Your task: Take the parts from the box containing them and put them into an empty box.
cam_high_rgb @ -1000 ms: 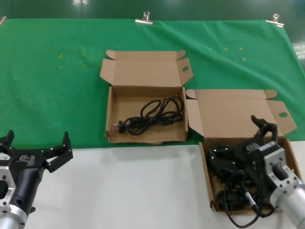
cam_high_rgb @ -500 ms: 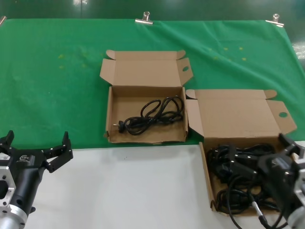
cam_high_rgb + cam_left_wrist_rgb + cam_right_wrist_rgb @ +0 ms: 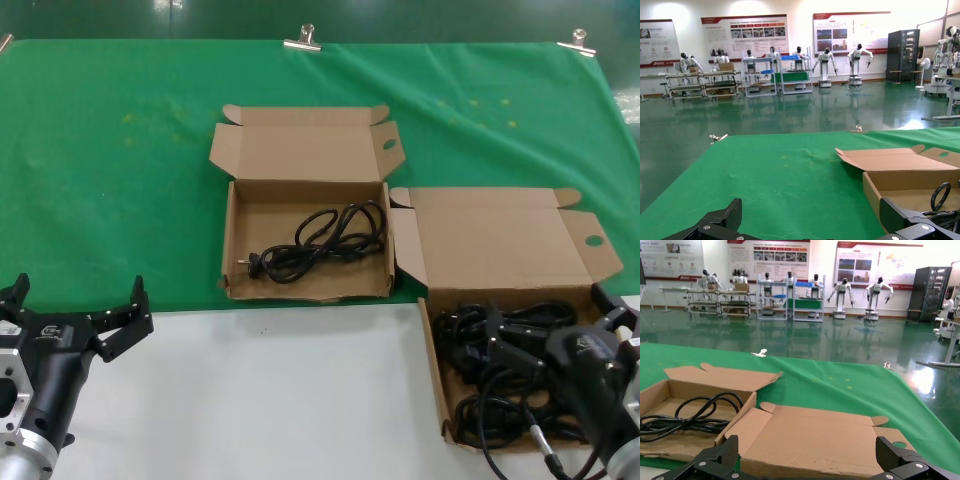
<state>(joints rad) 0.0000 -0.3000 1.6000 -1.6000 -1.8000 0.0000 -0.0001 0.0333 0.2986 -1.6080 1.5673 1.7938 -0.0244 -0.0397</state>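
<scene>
My left gripper [image 3: 75,310] is parked over the near left corner of the desk [image 3: 280,400], jaws spread wide, holding nothing. Next along, on the green cloth [image 3: 120,160], sits the squarer box [image 3: 232,240] with one black cord [image 3: 315,243] already lying in it. Further right is the wider box [image 3: 432,350], stuffed with a tangle of cords [image 3: 490,345]. My right gripper [image 3: 560,335] is held up level at rest above the near right, jaws wide open from the wrist view, nothing caught that I can see. So I reckon I'm at rest: right arm drawn back and staying still.
</scene>
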